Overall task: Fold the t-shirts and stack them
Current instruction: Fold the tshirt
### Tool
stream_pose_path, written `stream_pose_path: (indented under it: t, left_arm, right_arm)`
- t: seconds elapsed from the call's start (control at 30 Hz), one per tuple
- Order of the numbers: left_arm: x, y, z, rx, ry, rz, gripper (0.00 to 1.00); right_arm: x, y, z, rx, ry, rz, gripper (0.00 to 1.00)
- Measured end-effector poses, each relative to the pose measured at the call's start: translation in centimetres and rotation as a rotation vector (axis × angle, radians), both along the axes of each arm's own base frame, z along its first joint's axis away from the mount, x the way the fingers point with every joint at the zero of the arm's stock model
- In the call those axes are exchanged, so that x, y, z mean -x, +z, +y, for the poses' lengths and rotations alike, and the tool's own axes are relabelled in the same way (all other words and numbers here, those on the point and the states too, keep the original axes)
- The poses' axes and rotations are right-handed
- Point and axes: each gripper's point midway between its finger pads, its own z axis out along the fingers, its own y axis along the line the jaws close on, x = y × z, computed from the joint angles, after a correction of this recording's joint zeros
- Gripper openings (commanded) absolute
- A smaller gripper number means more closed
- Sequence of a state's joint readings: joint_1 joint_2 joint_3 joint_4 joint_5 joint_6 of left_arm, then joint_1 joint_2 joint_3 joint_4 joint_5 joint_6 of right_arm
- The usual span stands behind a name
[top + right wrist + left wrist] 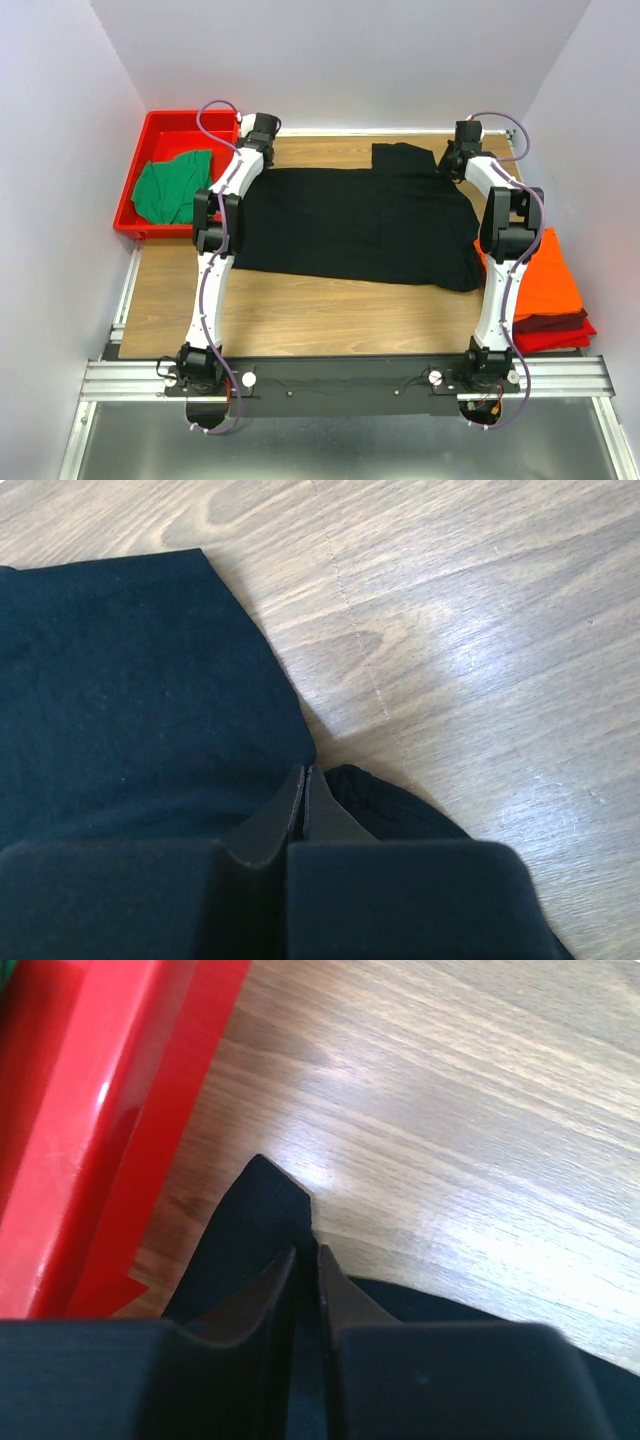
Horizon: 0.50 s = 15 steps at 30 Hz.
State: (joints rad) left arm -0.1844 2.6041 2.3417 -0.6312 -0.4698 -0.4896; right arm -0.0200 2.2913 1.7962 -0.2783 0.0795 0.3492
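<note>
Your red tray (150,128) holds the crumpled green t-shirt (172,190). The black t-shirt (360,225) lies spread across the counter (300,310); left gripper (306,1253) and right gripper (304,778) jaws are clenched on its far corners. The orange t-shirt (545,275) sits folded at right.

— What colours do you have on the table?
— Your wood-grain brown table (300,310) carries a plain black t-shirt (360,225) in the middle. Far left, a plain green t-shirt (172,188) lies in the bright red tray (150,128). At right, a plain orange t-shirt (545,275) tops darker red cloth (552,338).
— And the arms (205,300)?
— White, with black joints and purple cables (213,104).
</note>
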Motion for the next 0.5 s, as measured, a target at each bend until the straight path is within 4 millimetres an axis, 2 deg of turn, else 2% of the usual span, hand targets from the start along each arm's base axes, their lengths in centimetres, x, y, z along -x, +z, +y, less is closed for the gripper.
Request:
stream_pose_path:
  t: [0.13, 0.37, 0.5]
  left_arm:
    - [0.0, 0.0, -0.2, 0.013, -0.008, -0.005, 0.13]
    - [0.4, 0.2, -0.5, 0.037, -0.025, -0.017, 0.00]
    - [0.9, 0.7, -0.9, 0.060, -0.039, -0.027, 0.00]
  right_arm:
    - [-0.1, 0.8, 0.1, -0.014, -0.010, -0.015, 0.00]
    - [-0.4, 3.5, 0.4, -0.054, -0.019, -0.065, 0.00]
    - [-0.4, 5.3, 0.0, -0.069, -0.034, -0.096, 0.00]
